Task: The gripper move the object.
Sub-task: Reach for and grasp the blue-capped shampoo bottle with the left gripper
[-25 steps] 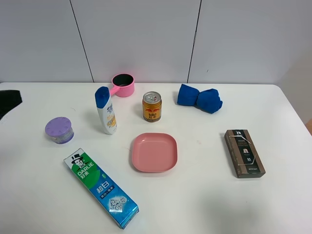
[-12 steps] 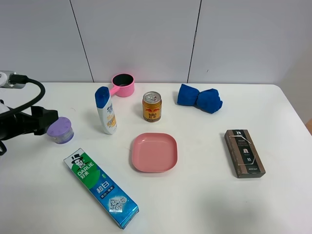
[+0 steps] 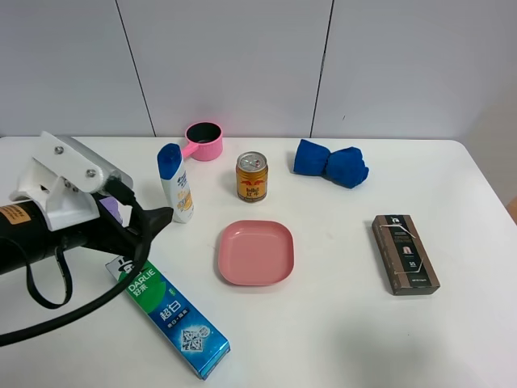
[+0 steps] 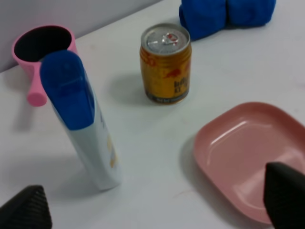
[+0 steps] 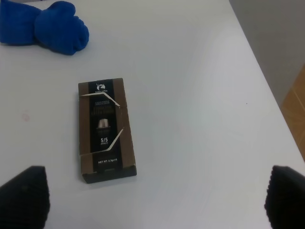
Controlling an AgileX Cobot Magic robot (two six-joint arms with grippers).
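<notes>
The white bottle [image 3: 176,184] with a blue cap and orange-yellow label stands upright on the white table, left of centre. My left gripper [image 3: 152,221], black with a white bracket and looping cables, reaches in from the left; its tip is just below and left of the bottle, not touching it. In the left wrist view the bottle [image 4: 83,124] stands ahead of the open, empty left gripper [image 4: 155,210], nearer one fingertip [image 4: 27,210]. My right gripper [image 5: 155,198] is open and empty above the table's right side, outside the exterior view.
A pink pot [image 3: 203,141] stands behind the bottle, a gold can [image 3: 251,176] to its right, a blue cloth [image 3: 330,162] further right. A pink plate [image 3: 255,252] lies at centre, a toothpaste box [image 3: 168,311] front left, a brown box [image 3: 405,253] at right.
My left arm has come in from the left edge and moved right toward the bottle, now covering most of the purple container. The objects have not moved.
</notes>
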